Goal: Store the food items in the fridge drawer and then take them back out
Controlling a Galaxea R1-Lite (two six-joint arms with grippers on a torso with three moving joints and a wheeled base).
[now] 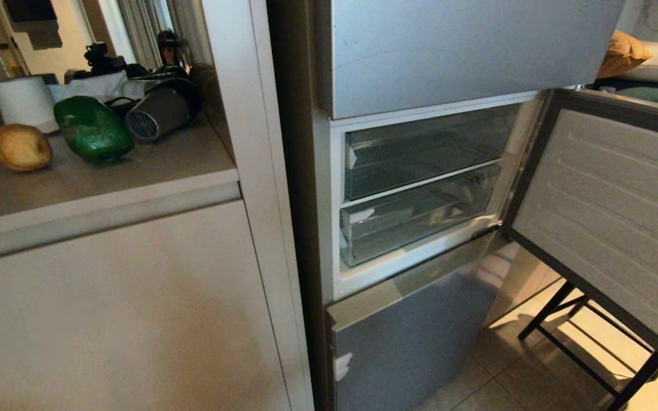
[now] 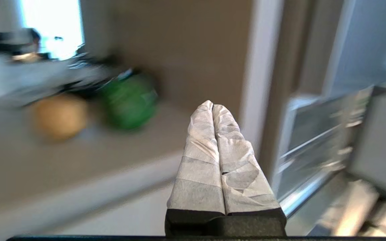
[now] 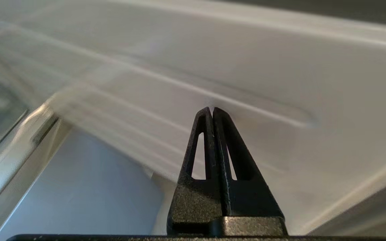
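Beige countertop beside silver fridge, door open; jaws of both grippers pressed together, empty.

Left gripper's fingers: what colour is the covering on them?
White, a crinkled wrap over the fingers above a black base; the left wrist view shows it best.

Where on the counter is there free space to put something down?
The counter is bare in front of the potato and green pepper, up to its front edge, and toward the fridge-side panel. Behind them it is crowded: paper roll, grey cylindrical appliance.
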